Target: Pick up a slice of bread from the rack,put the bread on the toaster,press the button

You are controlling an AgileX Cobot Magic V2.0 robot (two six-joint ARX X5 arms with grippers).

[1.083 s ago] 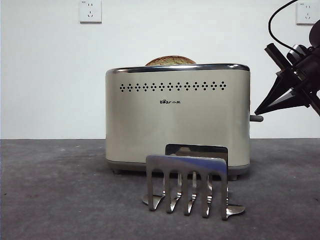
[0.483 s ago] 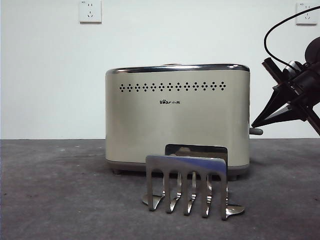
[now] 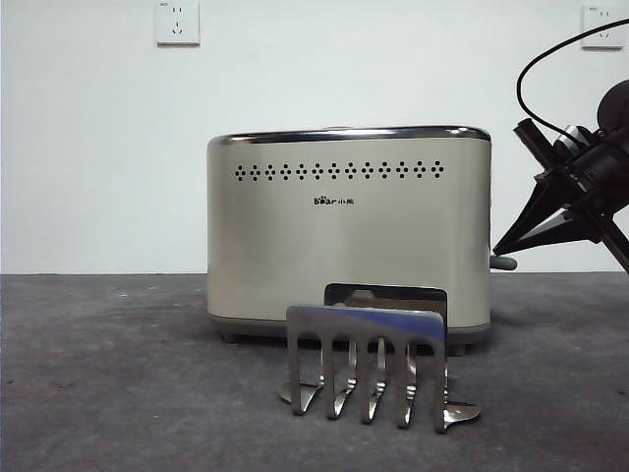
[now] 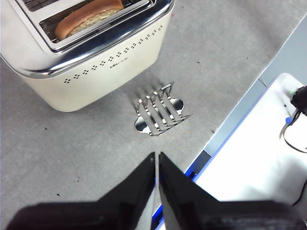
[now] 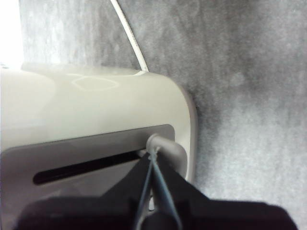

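Rack (image 3: 369, 364) empty before toaster (image 3: 349, 226); right gripper (image 3: 503, 246) pinched together on lever (image 3: 503, 262); left gripper (image 4: 157, 160) closed, empty.

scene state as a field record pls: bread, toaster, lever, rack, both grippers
bread: down in the toaster slot, only its top crust shows from above; hidden in the front view
toaster: upright on the grey table, behind the rack
lever: low on the toaster's narrow end, under the right gripper's tips
rack: empty, standing in front of the toaster
right gripper: jaws shut, tips on the lever
left gripper: jaws shut, holding nothing, raised above the table short of the rack
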